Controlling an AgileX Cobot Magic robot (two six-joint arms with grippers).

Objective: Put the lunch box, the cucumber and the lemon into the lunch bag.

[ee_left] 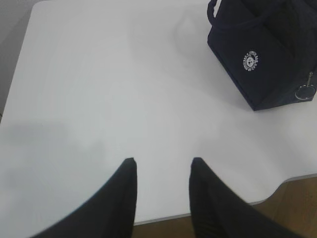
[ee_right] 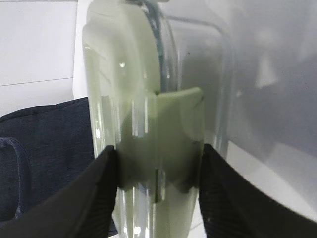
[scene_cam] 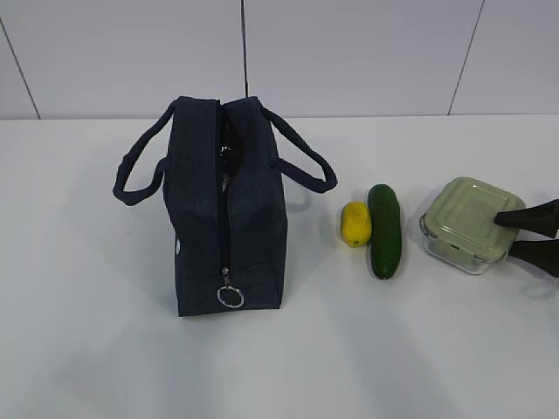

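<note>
progress: nothing in the lunch bag yet; its top zipper looks undone; 3 items left
lunch box: near table's right edge, jaws of right gripper pinching its side, lid to base
cucumber, lemon: touching, btwn bag & box
left gripper: jaws spread, empty, over bare table near front edge

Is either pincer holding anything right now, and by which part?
The right pincer grips the lunch box across its edge at the lid clip. The left pincer is open, holding nothing.
</note>
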